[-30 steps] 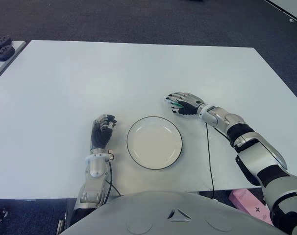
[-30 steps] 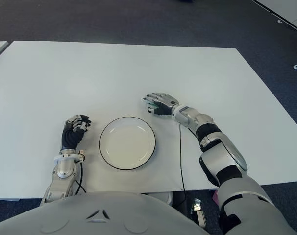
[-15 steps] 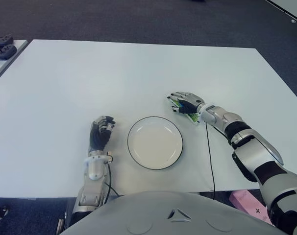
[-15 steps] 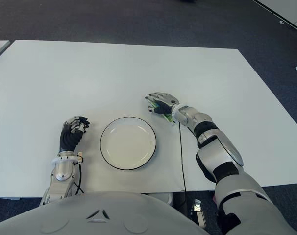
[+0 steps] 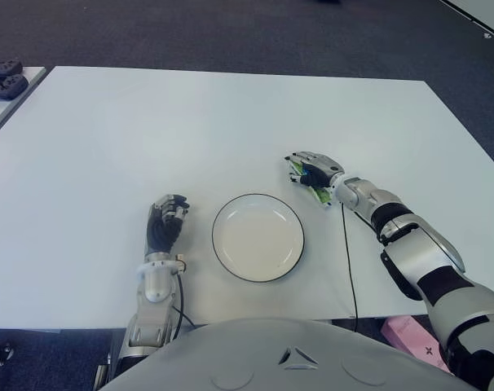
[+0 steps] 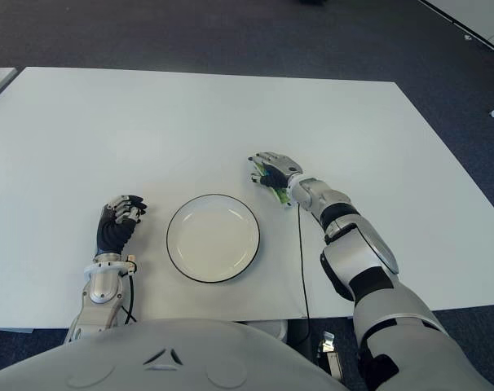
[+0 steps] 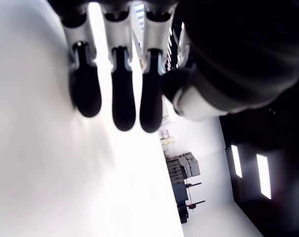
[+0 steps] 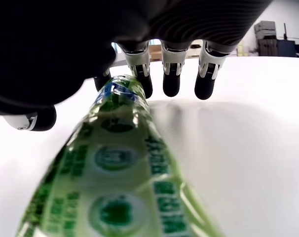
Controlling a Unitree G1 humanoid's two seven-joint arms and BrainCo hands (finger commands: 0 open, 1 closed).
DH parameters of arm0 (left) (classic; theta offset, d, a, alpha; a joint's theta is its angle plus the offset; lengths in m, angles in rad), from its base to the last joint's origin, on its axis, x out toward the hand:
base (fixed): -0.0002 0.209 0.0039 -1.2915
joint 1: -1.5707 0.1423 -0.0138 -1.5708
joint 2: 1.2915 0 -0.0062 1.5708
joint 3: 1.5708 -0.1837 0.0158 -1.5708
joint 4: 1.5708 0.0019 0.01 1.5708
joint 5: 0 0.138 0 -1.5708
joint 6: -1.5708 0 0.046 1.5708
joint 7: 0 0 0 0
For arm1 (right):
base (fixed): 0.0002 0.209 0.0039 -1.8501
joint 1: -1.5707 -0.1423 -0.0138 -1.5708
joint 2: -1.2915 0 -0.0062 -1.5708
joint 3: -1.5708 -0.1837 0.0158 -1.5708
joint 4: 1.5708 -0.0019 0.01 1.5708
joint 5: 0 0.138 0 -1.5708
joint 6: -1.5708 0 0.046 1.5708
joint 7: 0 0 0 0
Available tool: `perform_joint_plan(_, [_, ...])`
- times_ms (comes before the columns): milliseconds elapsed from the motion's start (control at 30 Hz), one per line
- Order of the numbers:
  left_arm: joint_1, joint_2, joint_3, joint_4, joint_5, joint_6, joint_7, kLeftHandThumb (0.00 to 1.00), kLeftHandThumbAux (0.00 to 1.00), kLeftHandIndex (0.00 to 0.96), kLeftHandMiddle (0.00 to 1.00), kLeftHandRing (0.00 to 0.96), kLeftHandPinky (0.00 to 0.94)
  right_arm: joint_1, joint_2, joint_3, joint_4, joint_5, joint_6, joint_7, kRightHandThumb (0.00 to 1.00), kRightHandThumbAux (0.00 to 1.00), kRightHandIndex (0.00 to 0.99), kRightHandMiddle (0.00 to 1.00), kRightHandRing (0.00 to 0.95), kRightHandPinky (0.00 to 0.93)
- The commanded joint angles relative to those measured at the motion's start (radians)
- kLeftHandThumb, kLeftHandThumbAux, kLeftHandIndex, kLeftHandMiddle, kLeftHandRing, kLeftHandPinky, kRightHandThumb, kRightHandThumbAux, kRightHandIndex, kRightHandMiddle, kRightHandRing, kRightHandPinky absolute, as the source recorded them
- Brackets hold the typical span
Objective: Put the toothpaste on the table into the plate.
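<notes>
The toothpaste (image 5: 318, 194) is a green printed tube lying on the white table (image 5: 149, 130), just right of and beyond the plate (image 5: 215, 236). The plate is white with a dark rim and holds nothing. My right hand (image 5: 310, 172) sits over the tube; in the right wrist view the toothpaste (image 8: 120, 173) runs between thumb and fingers, which reach down open by its far end. Most of the tube is hidden under the hand in the eye views. My left hand (image 5: 166, 224) shows left of the plate with its fingers curled on nothing.
A thin black cable (image 5: 347, 261) runs from my right wrist across the table to its front edge. Dark objects (image 5: 2, 77) lie on a side surface at far left. A pink box (image 5: 410, 334) shows below the table's front right corner.
My right hand has shifted slightly right and away from the plate, still open over the tube, so more green now shows at the wrist side. My left hand has drawn back a little.
</notes>
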Motion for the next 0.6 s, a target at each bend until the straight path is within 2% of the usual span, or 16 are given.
perform_joint_plan(33, [0.012,0.010,0.009,-0.003,0.004,0.011,-0.001,0.702,0.724,0.426,0.485,0.501,0.523,0.077,0.014,-0.010,0.022,0.023,0.014,0.013,0.556,0.140,0.000,0.000,0.000,0.000])
perform_joint_plan(333, [0.013,0.015,0.017,-0.001,-0.007,-0.006,-0.006,0.703,0.724,0.426,0.487,0.500,0.528,0.132,0.022,-0.021,-0.020,0.057,-0.010,-0.009,0.549,0.121,0.000,0.000,0.000,0.000])
perform_joint_plan(600, [0.016,0.016,0.021,-0.010,-0.009,0.002,-0.006,0.705,0.723,0.426,0.489,0.500,0.522,0.156,0.022,-0.032,-0.038,0.079,-0.008,0.005,0.554,0.172,0.000,0.000,0.000,0.000])
